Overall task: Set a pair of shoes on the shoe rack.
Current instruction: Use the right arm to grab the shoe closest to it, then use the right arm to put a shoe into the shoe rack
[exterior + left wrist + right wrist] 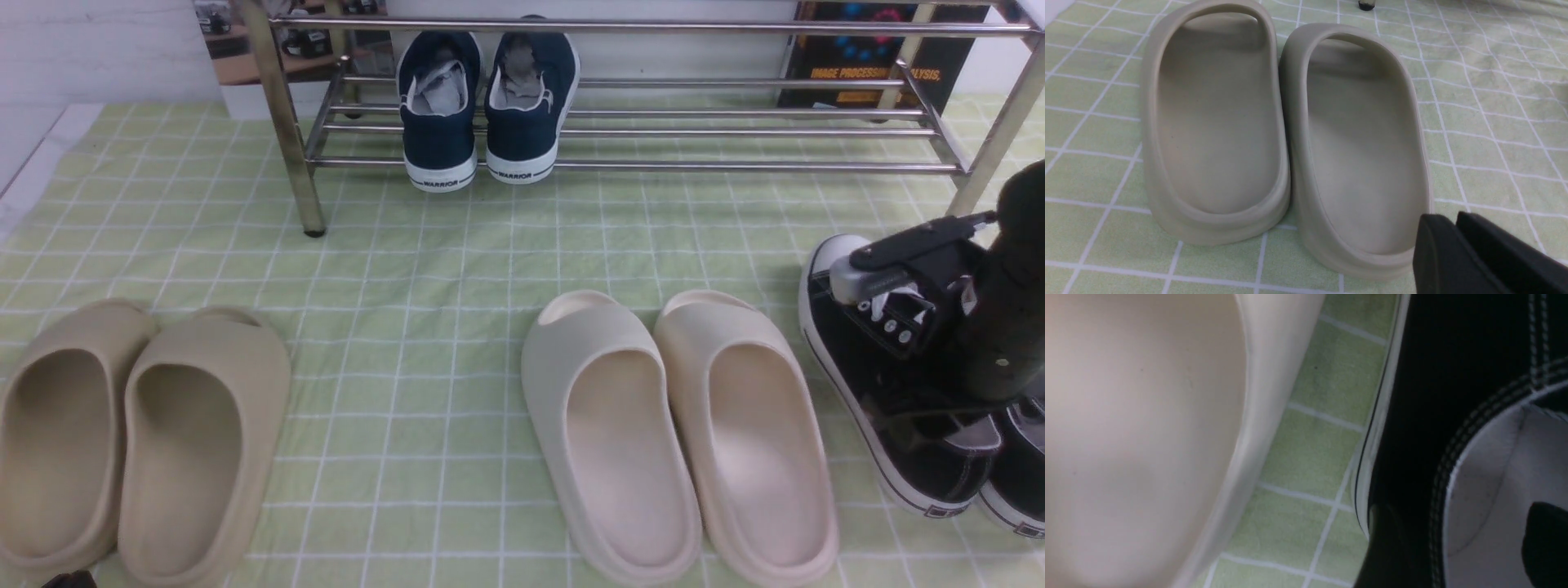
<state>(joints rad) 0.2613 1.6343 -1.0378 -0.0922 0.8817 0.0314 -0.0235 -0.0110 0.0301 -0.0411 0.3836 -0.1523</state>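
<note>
Could pinch only the rear side wall if closed as lined up, letting the near black canvas sneaker (841,347) twist or slip, or nudge the cream slide (767,457) alongside. Sitting right under the spread right end effector (1464,510), one finger over grey lining, one by the outer side, with its mate (1020,469) just beside, both off the chrome rack (735,167). Left end effector's (1447,218) shut.

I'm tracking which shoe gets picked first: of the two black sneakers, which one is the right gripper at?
The black sneaker beside the cream slides: the right gripper's open fingers straddle its side; its mate lies farther right.
</note>
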